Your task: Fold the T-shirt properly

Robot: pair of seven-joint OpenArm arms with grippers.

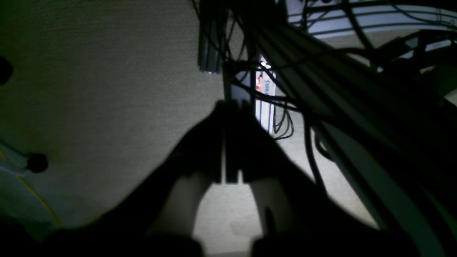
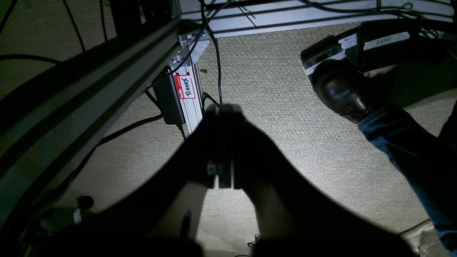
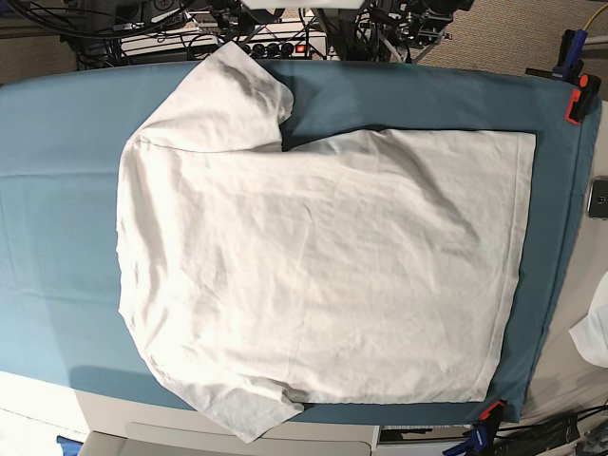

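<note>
The white T-shirt lies spread flat on the teal table cover in the base view. Its hem is at the right, one sleeve is at the far left and the other at the near left edge. Parts of both my arms show at the top edge of the base view. My left gripper is shut and empty in the left wrist view, pointing at beige carpet below the table. My right gripper is shut and empty in the right wrist view, also over the carpet.
Orange and blue clamps hold the cover at the right edge. A small white cloth scrap lies at the far right. The right wrist view shows a metal frame leg with a red label, cables, and a person's dark shoe.
</note>
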